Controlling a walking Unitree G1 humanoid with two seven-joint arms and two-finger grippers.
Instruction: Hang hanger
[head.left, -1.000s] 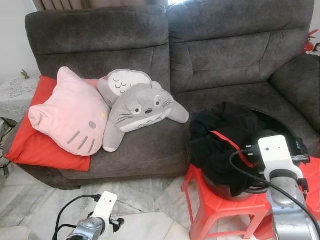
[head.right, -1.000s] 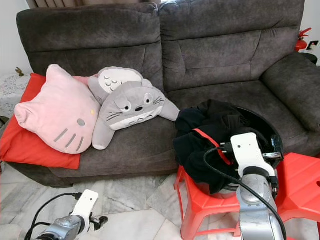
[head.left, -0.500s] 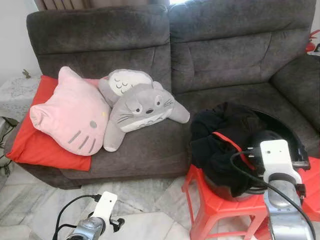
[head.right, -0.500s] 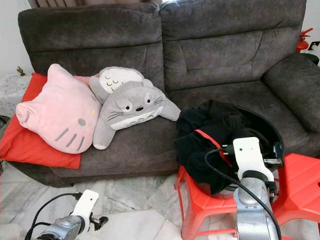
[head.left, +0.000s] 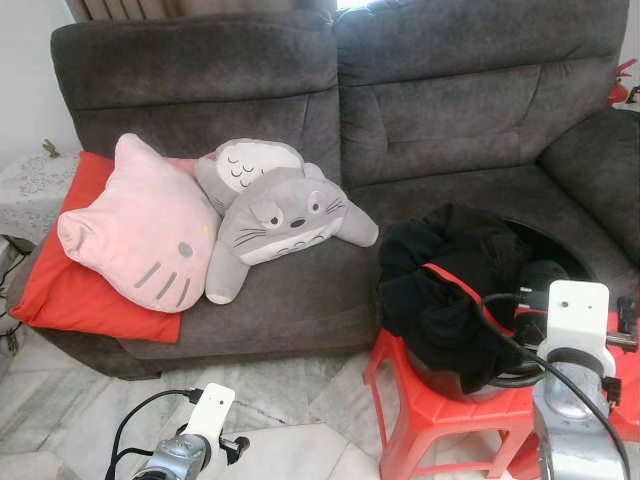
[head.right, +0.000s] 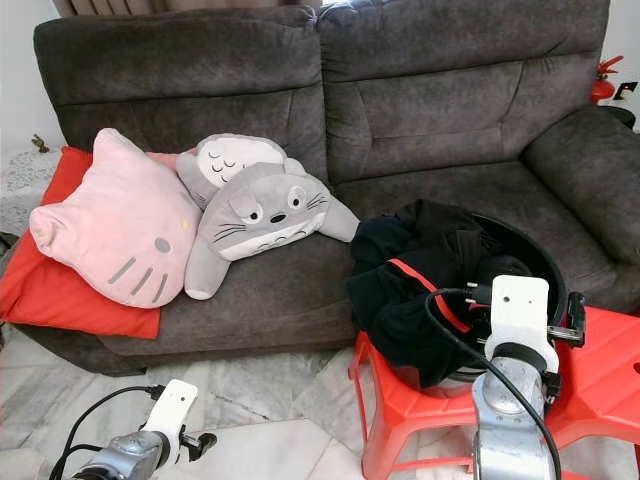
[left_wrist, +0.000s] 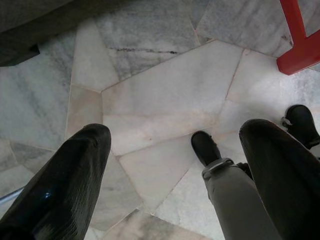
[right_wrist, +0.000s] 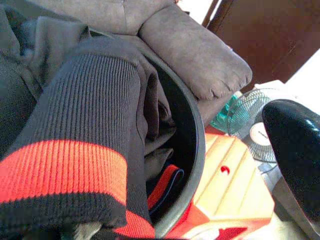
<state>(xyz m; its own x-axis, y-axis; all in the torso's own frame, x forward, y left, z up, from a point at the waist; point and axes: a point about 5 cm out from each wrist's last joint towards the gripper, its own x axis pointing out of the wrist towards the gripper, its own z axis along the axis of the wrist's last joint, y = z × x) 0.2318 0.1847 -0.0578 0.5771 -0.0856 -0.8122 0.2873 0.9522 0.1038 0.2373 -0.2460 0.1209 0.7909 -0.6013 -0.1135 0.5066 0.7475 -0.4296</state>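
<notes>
**Over the laundry basin, right arm raised**

Beside the sofa (head.left: 400, 110), a black basin (head.right: 535, 262) of dark clothes (head.left: 450, 280) sits on a red stool (head.left: 440, 415). Right gripper (right_wrist: 292, 145) hovers at its rim, grip unclear. Left gripper (left_wrist: 175, 165) hangs released above the floor (left_wrist: 165, 95). No hanger is discernible.

Black garment (head.left: 450, 275), red-trimmed, heaped in black basin (head.right: 545, 262).

Black clothes (head.left: 450, 275) heaped in a dark basin (head.right: 530, 262) on a red stool (head.left: 440, 415), spilling over the near rim; the far side of the basin lies open. Right gripper (head.right: 575, 318) at the basin's right rim, arm covering the near approach. Sofa (head.left: 350, 110) seat bare right of the grey plush (head.left: 285, 220). Marble floor (left_wrist: 165, 95) open under the left gripper (left_wrist: 172, 165), fingers spread apart.
</notes>
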